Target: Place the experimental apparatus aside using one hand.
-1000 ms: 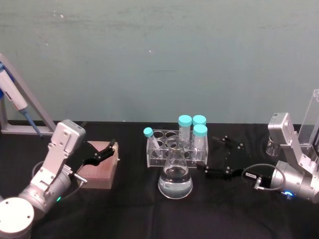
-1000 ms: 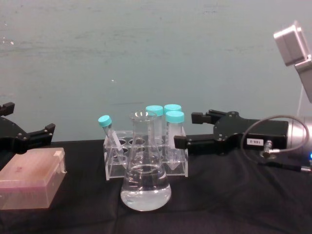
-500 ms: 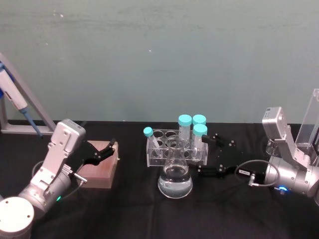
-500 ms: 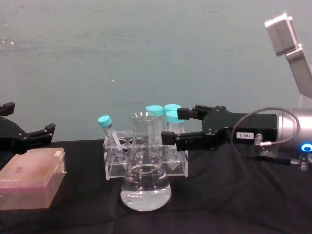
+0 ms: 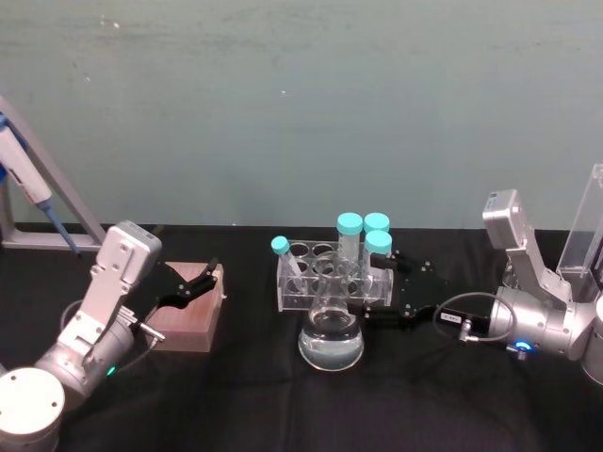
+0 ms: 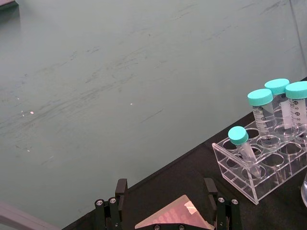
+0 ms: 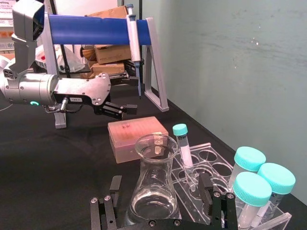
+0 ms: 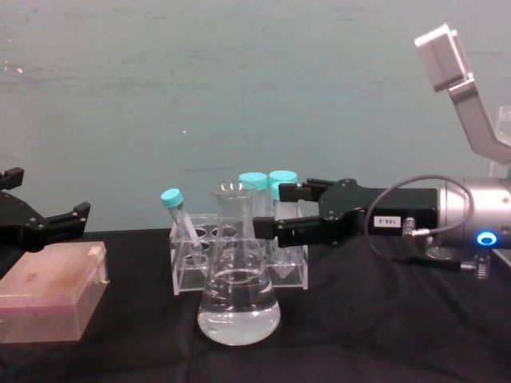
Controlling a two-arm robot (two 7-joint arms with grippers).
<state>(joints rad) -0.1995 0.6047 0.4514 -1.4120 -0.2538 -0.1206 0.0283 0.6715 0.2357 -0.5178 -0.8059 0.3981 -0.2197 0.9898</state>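
The conical flask (image 5: 331,328) (image 8: 238,291) (image 7: 154,189) holds clear liquid and stands upright on the black table in front of the tube rack. My right gripper (image 5: 377,290) (image 8: 284,212) (image 7: 160,181) is open and level, its fingertips just right of the flask at neck height, apart from the glass. The far finger passes in front of the rack's capped tubes. A tall clear acrylic stand (image 5: 588,226) rises at the far right behind the right arm. My left gripper (image 5: 193,285) (image 8: 45,198) (image 6: 165,191) hangs open over the pink box, idle.
A clear rack (image 5: 320,278) (image 8: 185,267) (image 6: 249,175) (image 7: 208,165) with several teal-capped tubes sits right behind the flask. A pink box (image 5: 191,313) (image 8: 48,299) (image 7: 135,136) lies at the left. A pipette (image 5: 24,184) hangs on a frame at the far left.
My right gripper has travelled left, from the rack's right edge up to the flask's right side, staying open. The flask, the rack and the left arm have not moved.
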